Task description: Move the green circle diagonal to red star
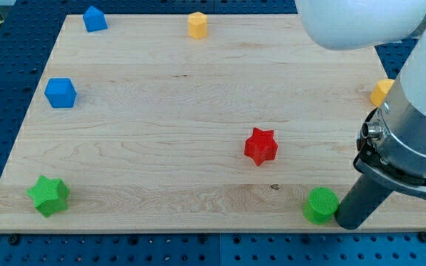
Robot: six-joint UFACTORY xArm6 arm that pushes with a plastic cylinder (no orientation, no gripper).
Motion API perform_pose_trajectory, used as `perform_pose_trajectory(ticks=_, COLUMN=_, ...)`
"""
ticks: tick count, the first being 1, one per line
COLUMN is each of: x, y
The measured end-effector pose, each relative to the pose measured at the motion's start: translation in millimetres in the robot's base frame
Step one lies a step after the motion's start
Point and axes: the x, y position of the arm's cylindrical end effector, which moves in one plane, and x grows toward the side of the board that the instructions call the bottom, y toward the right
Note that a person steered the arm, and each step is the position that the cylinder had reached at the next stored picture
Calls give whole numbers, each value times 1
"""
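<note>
The green circle [321, 205] is a short green cylinder near the board's bottom edge, at the view's lower right. The red star [260, 145] lies up and to the left of it, near the board's middle right. My tip [348, 222] is the lower end of the dark rod, which touches or nearly touches the green circle's right side. The white arm body fills the view's right and top right.
A green star [49, 196] sits at the bottom left corner. A blue cube [61, 93] is at the left. A blue block [94, 18] and a yellow block [197, 24] are at the top. Another yellow block [381, 91] is at the right edge, partly hidden by the arm.
</note>
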Motion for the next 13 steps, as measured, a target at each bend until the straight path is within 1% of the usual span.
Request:
perform_pose_trajectory(ticks=1, x=0, y=-8)
perform_pose_trajectory(ticks=3, x=0, y=14)
perform_pose_trajectory(ticks=4, x=-3, y=-17)
perform_pose_trajectory(ticks=5, x=-3, y=-30)
perform_pose_trajectory(ticks=7, x=-5, y=-25)
perform_pose_trajectory(ticks=8, x=-24, y=3)
perform_pose_trajectory(ticks=9, x=-27, y=4)
perform_pose_trajectory(ticks=10, x=-23, y=-12)
perform_pose_trajectory(ticks=12, x=-23, y=-17)
perform_pose_trajectory(ticks=13, x=-33, y=-17)
